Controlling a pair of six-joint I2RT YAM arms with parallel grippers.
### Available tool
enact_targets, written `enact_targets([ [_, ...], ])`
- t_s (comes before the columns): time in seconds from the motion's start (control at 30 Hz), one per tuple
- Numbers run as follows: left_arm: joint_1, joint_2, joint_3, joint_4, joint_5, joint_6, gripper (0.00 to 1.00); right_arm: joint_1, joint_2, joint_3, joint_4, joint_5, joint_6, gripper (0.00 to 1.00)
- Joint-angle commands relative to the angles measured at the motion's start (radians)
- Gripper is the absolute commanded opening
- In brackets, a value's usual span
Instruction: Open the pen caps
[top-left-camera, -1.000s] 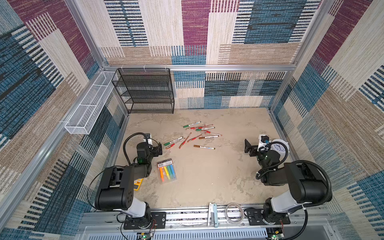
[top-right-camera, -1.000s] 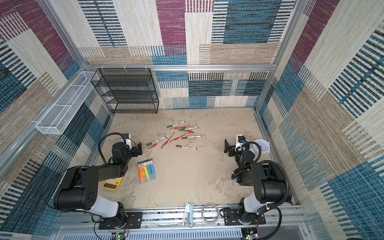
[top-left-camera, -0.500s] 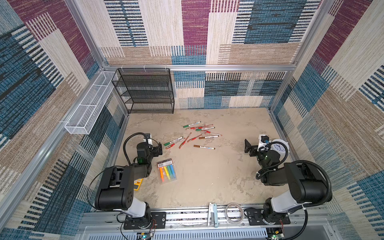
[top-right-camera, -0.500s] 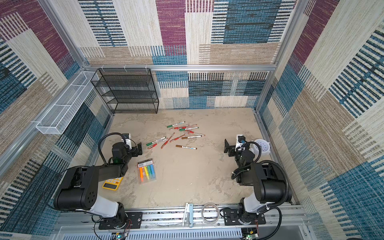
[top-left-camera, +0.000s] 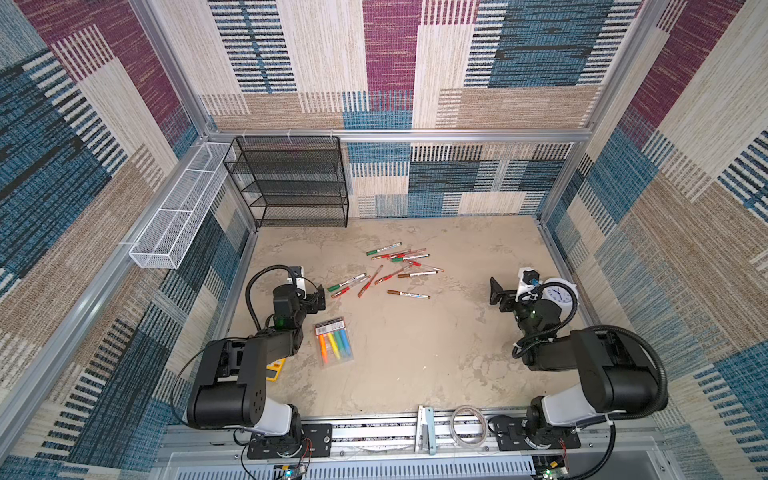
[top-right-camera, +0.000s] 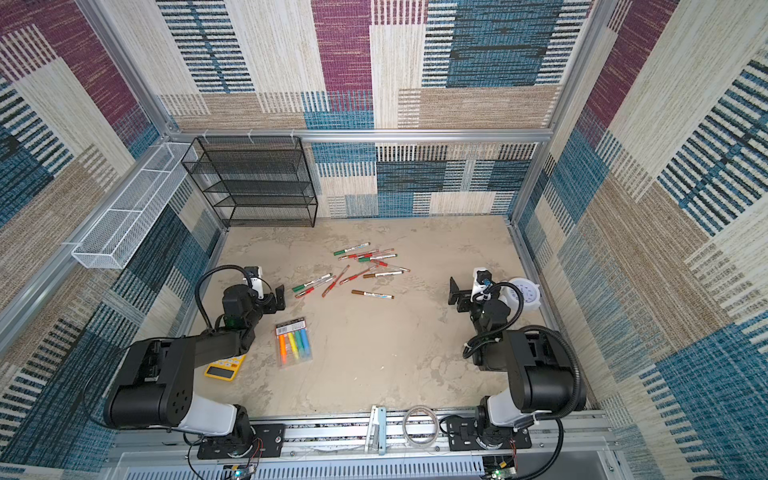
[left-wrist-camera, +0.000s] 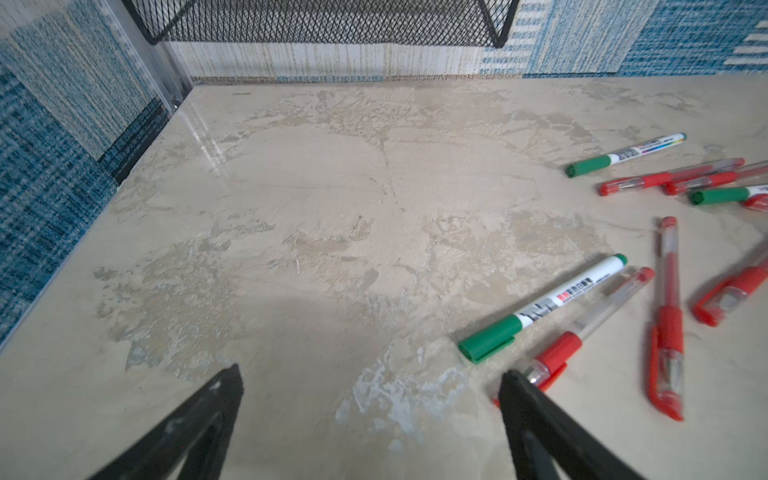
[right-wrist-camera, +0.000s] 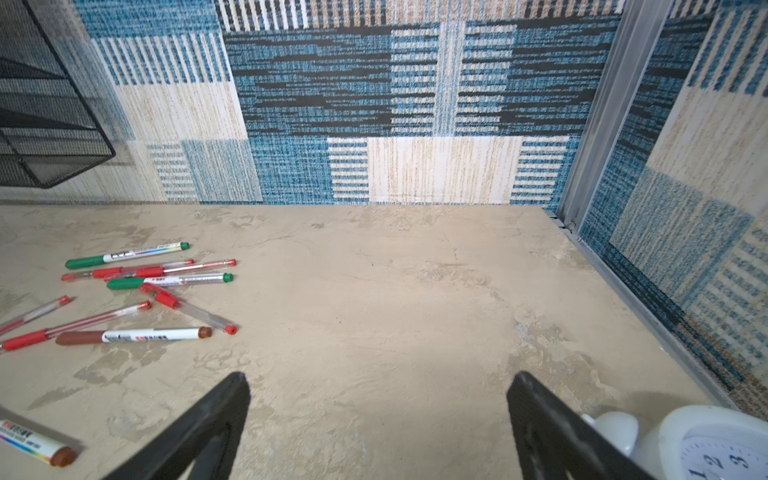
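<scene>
Top views: pens (top-left-camera: 390, 270) scattered mid-worktop (top-left-camera: 415, 353). Pen caps (top-left-camera: 333, 287) all look seated, so I judge opening not begun; approach step. Left claw (top-left-camera: 318, 297) just beside nearest pens, right claw (top-left-camera: 496, 293) well apart from them.
Left wrist: left claw spread wide, gripping nothing; green-capped marker (left-wrist-camera: 540, 307) near one finger.
Right wrist: right claw wide, empty, over bare worktop.
Next, my guess: one claw pins barrel, other pulls cap off.

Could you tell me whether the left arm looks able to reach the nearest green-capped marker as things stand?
Probably yes: the left tool is open and empty, and the green-capped marker lies just ahead on the table, nothing between; a red pen lies close beside it.
</scene>
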Motion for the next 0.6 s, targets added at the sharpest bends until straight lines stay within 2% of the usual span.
enact_targets([
  [0.0,0.003,-0.083,0.107,-0.235,0.068,0.036,0.99,0.000,-0.088,0.100,-0.242,0.051,0.039,1.00],
  [0.07,0.002,-0.141,0.181,-0.367,0.107,0.060,0.99,0.001,-0.141,0.172,-0.392,0.021,0.086,1.00],
  [0.17,0.003,-0.195,0.352,-0.717,0.168,0.080,0.99,0.003,-0.186,0.263,-0.556,-0.112,0.126,1.00],
  [0.3,0.002,-0.285,0.515,-1.045,0.199,0.083,0.99,0.035,-0.175,0.417,-0.759,-0.210,0.155,1.00],
  [0.47,0.008,-0.426,0.514,-1.161,0.221,0.091,0.99,0.134,-0.079,0.619,-0.954,-0.261,0.102,1.00],
  [0.53,0.048,-0.462,0.472,-1.163,0.334,0.091,0.99,0.174,-0.015,0.701,-1.046,-0.293,0.056,1.00],
  [0.57,0.053,-0.478,0.452,-1.162,0.353,0.105,0.99,0.199,0.023,0.756,-1.095,-0.308,0.026,0.99],
])
